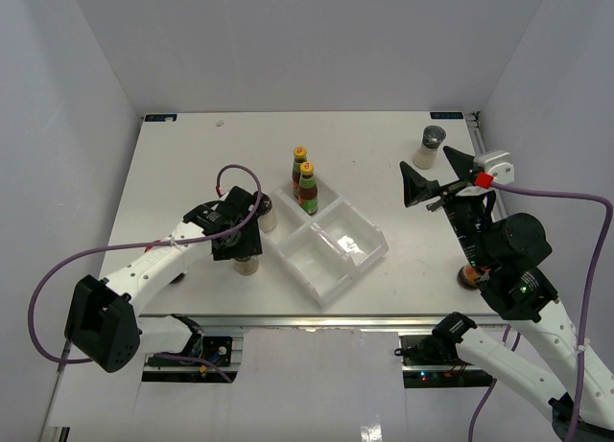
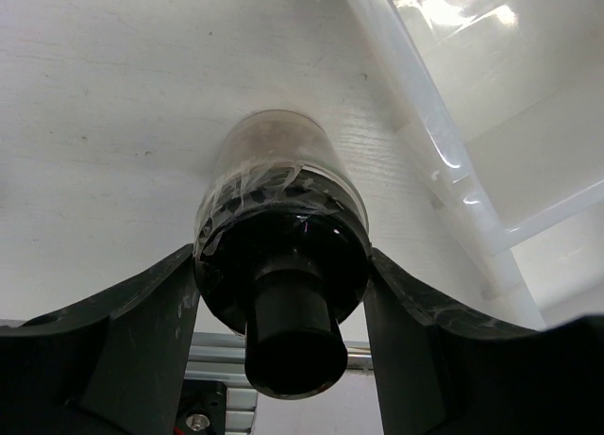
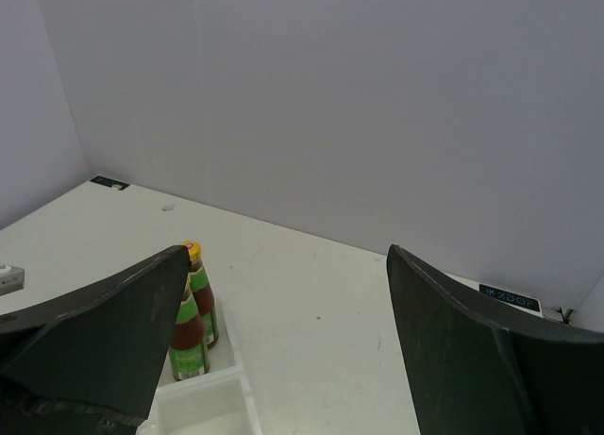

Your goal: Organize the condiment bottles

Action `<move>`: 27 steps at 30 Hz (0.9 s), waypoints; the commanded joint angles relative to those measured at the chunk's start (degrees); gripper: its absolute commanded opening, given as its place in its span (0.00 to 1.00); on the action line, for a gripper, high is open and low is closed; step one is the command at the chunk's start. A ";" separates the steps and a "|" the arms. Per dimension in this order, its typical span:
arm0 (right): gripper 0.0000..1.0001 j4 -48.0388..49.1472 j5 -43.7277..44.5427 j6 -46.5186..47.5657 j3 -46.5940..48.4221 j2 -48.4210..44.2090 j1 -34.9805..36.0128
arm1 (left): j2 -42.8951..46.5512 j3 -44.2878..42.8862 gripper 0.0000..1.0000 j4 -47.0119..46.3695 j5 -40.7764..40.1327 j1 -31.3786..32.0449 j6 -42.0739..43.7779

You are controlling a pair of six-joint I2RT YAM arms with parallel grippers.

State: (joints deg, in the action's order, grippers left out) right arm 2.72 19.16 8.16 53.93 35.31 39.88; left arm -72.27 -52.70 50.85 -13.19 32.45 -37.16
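Observation:
My left gripper [image 1: 246, 247] is shut on a pale black-capped bottle [image 1: 247, 264] that stands on the table left of the clear tray [image 1: 372, 258]. In the left wrist view the fingers [image 2: 160, 303] press both sides of its black cap [image 2: 283, 265]. A second pale bottle [image 1: 268, 215] stands just behind it. Two yellow-capped sauce bottles [image 1: 307, 189] stand in the tray's far compartment, and show in the right wrist view [image 3: 189, 336]. The grey-lidded shaker [image 1: 430, 146] stands at the back right. My right gripper [image 1: 434, 174] is open, empty and raised near the shaker. One red-lidded jar [image 1: 469, 275] peeks from under the right arm; the other is hidden.
The tray's three other compartments hold nothing but the second pale bottle, in the left one; its wall runs along the right of the left wrist view [image 2: 444, 161]. The table's near edge and metal rail [image 1: 317, 319] lie just in front of the left gripper. White walls enclose the table.

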 commanded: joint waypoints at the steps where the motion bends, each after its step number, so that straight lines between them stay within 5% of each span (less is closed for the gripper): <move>1: 0.91 1.41 0.69 0.96 0.74 -0.86 -0.05 | 2.93 -2.45 0.00 3.40 -1.68 0.18 -0.97; 16: 0.91 1.64 0.41 0.57 0.30 -0.97 -0.03 | 8.52 -6.30 0.00 7.54 -1.23 0.19 -1.92; 27: 0.91 1.67 0.95 0.69 0.30 -1.10 -0.04 | 6.57 -17.17 0.00 11.91 -0.77 0.16 0.04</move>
State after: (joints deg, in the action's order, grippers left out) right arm 2.70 19.17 8.14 53.84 34.85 39.88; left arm -65.87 -64.89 61.91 -13.68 32.45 -38.34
